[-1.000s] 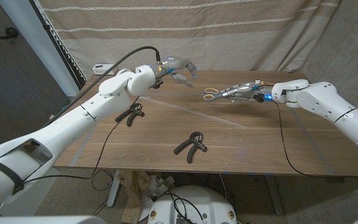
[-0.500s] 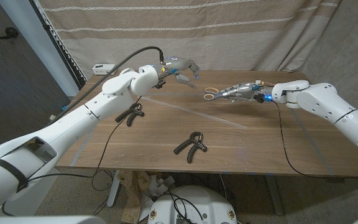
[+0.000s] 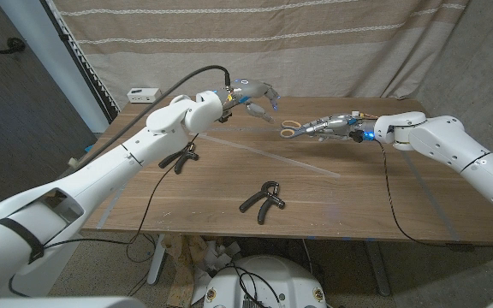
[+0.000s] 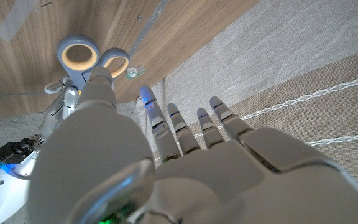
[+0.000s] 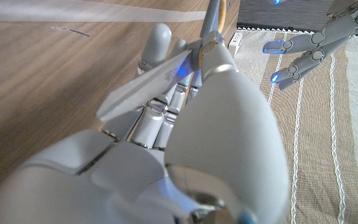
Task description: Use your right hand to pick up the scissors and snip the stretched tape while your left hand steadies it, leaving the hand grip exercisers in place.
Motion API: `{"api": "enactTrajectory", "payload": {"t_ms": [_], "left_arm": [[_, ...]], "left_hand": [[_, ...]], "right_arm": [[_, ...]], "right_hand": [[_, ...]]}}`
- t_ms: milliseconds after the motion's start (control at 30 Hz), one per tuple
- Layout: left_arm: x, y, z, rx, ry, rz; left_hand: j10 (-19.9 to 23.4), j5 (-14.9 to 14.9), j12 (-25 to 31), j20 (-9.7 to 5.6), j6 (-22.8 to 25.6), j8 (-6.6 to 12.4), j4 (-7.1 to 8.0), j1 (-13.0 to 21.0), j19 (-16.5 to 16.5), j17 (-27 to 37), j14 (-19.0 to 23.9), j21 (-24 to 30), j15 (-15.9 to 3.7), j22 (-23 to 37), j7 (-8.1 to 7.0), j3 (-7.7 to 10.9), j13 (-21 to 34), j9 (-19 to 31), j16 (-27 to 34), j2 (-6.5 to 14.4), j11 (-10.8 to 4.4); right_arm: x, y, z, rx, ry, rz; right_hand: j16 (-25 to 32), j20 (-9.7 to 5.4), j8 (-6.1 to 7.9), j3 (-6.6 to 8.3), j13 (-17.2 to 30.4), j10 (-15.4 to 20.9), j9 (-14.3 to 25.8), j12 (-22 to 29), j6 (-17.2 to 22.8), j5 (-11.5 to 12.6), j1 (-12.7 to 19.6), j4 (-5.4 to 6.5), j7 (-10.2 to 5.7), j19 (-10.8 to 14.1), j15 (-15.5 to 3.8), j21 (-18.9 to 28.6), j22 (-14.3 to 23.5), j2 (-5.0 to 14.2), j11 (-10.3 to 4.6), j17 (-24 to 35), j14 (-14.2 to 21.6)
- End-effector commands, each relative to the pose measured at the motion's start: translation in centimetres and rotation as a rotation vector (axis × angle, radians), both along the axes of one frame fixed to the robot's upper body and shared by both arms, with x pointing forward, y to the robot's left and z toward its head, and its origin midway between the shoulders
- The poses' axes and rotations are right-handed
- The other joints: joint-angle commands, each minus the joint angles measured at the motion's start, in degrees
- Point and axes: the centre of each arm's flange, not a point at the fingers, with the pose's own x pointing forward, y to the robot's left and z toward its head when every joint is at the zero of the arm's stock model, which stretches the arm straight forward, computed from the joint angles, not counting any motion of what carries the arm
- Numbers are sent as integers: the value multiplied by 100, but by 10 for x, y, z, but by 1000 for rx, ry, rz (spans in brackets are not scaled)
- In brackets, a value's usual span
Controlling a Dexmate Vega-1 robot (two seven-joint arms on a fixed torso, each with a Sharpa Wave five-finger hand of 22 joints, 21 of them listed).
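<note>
My right hand (image 3: 342, 127) holds the scissors (image 3: 302, 128) above the table's far right. Their pale ring handles (image 3: 289, 130) point toward my left hand, and a grey blade (image 5: 143, 92) runs back over my right hand's fingers (image 5: 160, 112). My left hand (image 3: 255, 92) hovers with fingers spread and nothing in it, just left of the handles (image 4: 79, 56). A clear strip of tape (image 3: 272, 156) lies slantwise on the wood below both hands; it also crosses the right wrist view as tape (image 5: 73, 12). Two black hand grip exercisers sit at the left (image 3: 179, 156) and near the front (image 3: 262, 198).
A white power strip (image 3: 144, 92) sits at the table's far left corner. A striped curtain (image 3: 315, 43) hangs behind the table. A black cable (image 3: 389, 188) trails from my right wrist across the table's right side. The wooden table (image 3: 332, 201) has bare wood at the front right.
My left hand has drifted right and a little nearer the front, closer to the scissor handles. The right hand and the scissors have stayed put.
</note>
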Motion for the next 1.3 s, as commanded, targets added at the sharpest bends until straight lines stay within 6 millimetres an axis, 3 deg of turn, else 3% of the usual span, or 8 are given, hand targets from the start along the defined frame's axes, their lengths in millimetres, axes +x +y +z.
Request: {"api": "enactTrajectory", "payload": {"t_ms": [33, 1300], "left_arm": [[2, -11, -3, 14, 1, -14], [11, -34, -11, 78, 27, -6]], "left_hand": [[49, -27, 20, -594, 19, -7, 25, 11, 99, 15, -6, 40, -938, 24, 18, 11, 26, 15, 30, -21, 15], [83, -46, 25, -668, 44, -40, 41, -6, 235, 16, 18, 85, -963, 41, 52, 17, 29, 23, 32, 6, 13]], "right_arm": [[-1, 0, 0, 6, -6, 0], [1, 8, 5, 23, -27, 27]], "right_hand": [[36, -326, -38, 14, 11, 16, 9, -21, 59, 20, 983, -12, 13, -10, -590, 52, -2, 890, -10, 2, 598], [42, -324, -71, 23, -22, 58, 9, -92, 84, 22, 991, -13, 15, -36, -588, 137, -14, 887, -16, 0, 589]]}}
